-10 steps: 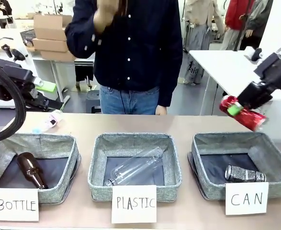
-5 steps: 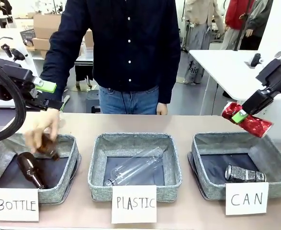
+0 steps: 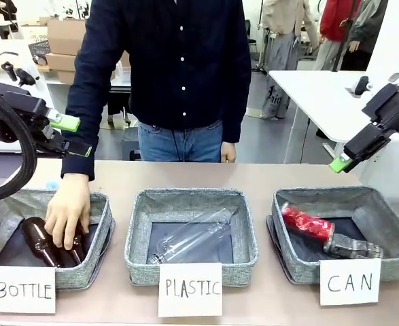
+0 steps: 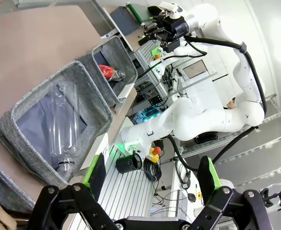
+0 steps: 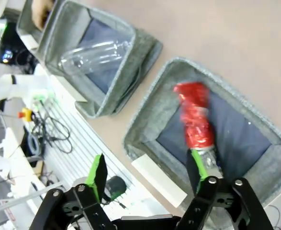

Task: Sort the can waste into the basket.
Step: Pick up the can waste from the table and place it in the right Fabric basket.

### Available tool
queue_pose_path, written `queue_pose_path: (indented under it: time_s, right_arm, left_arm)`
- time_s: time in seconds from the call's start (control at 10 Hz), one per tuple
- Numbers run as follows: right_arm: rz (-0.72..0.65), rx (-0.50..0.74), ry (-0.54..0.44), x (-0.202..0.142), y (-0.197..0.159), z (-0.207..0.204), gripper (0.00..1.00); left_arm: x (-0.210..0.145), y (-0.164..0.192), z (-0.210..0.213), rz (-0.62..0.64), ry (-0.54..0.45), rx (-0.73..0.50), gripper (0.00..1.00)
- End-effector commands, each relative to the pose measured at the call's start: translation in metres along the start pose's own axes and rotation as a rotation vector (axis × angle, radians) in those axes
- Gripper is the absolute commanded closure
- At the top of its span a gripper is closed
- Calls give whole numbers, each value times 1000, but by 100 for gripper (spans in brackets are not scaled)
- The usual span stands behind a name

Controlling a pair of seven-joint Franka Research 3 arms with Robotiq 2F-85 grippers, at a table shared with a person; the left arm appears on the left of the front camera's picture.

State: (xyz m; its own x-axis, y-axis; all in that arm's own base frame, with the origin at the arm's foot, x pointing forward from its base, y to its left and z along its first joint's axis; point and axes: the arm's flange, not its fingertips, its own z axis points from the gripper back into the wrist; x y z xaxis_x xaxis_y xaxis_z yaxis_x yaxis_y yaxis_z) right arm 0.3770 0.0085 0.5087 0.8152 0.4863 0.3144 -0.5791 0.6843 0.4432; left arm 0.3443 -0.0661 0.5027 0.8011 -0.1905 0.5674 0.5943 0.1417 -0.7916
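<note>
Tan table (image 3: 267, 178), red can (image 3: 307, 223) on silver can (image 3: 352, 247) in CAN basket (image 3: 389, 219), right jaws (image 3: 340, 163) open above, left jaws (image 4: 150, 179) open, empty.

handwritten white cards on basket fronts: "bottle" card (image 3: 21, 290), "plastic" card (image 3: 190, 288), "can" card (image 3: 350, 281).

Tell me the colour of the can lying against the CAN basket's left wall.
Shiny red can, clearest in the front view.
</note>
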Motion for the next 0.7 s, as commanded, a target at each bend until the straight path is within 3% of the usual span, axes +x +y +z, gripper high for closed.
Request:
queue_pose_path:
  time_s: [0.0, 0.4, 0.5, 0.6]
  right_arm:
    - [26, -8, -2, 4, -2, 1, 0]
    - [20, 28, -15, 9, -3, 1, 0]
    - [23, 133, -76, 11, 2, 6, 0]
    - [-160, 418, -347, 20, 13, 23, 0]
  left_arm:
    - [0, 0, 3, -13, 9, -2, 0]
    - [0, 0, 3, -13, 9, -2, 0]
    - [0, 0, 3, -13, 9, -2, 0]
    - [0, 0, 3, -13, 9, -2, 0]
